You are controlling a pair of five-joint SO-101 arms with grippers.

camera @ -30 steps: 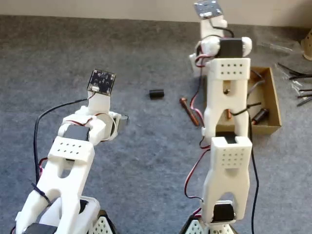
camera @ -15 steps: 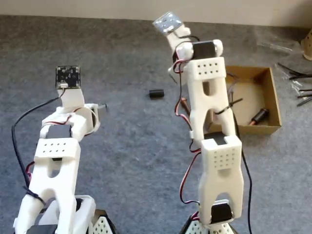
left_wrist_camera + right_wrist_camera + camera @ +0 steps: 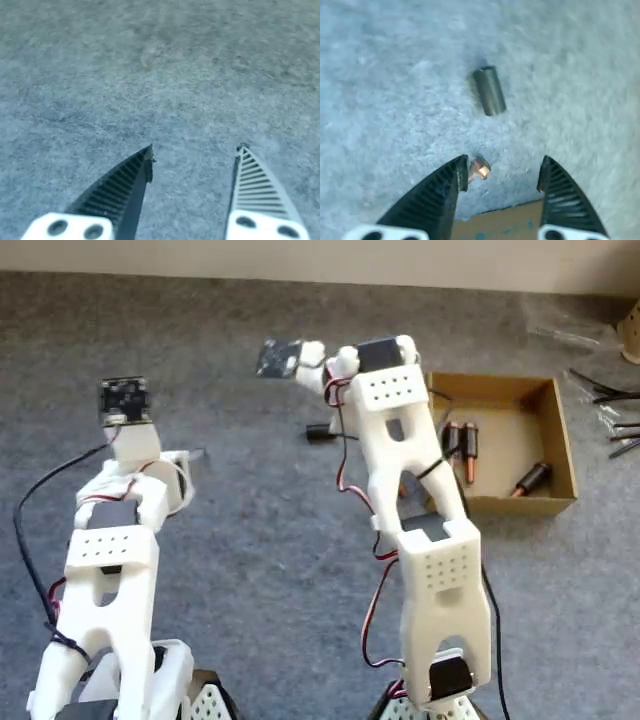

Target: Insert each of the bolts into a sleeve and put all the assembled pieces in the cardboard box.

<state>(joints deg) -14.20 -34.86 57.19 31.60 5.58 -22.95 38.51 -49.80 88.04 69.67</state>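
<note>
Left side: left gripper (image 3: 195, 152) hangs with jaws apart over plain grey table (image 3: 150, 75).
Middle: an open lane of table runs between left arm (image 3: 110, 560) and right arm (image 3: 385, 390).
Far middle: right gripper (image 3: 502, 165) is spread; bolt (image 3: 479, 168) lies just inside one finger, with sleeve (image 3: 489, 91) ahead and apart from it.
Box side: right arm crosses over the left wall of box (image 3: 563, 440); its top is open, with pieces (image 3: 533, 477) on its floor.
Right edge: cables (image 3: 612, 410) lie just beyond box.

Bright, even light with only soft shadows.
</note>
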